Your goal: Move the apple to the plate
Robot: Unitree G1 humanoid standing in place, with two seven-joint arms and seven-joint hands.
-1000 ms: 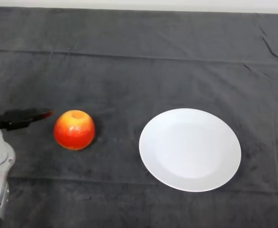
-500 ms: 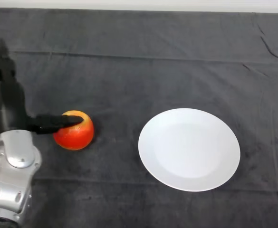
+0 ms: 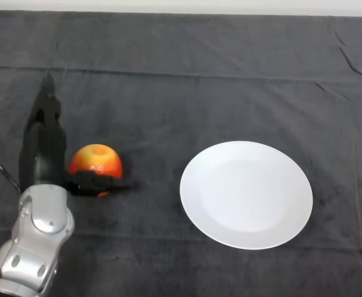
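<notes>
A red-orange apple (image 3: 96,162) sits on the dark cloth left of centre. A white plate (image 3: 246,193) lies empty to its right, about a hand's width away. My left hand (image 3: 43,154) is right beside the apple on its left. Its fingers (image 3: 46,108) point straight away from me along the apple's far left. Its thumb (image 3: 100,183) reaches across the apple's near side and covers the lower edge of the fruit. The hand is open around the apple; the fingers are not curled on it.
The silver-grey forearm (image 3: 35,241) comes in from the lower left corner. The cloth has a fold line (image 3: 181,75) running across the far part of the table.
The hand has moved right and down. Its thumb, which lay over the apple's top half a second ago, now lies along the apple's near side. The apple has hardly moved.
</notes>
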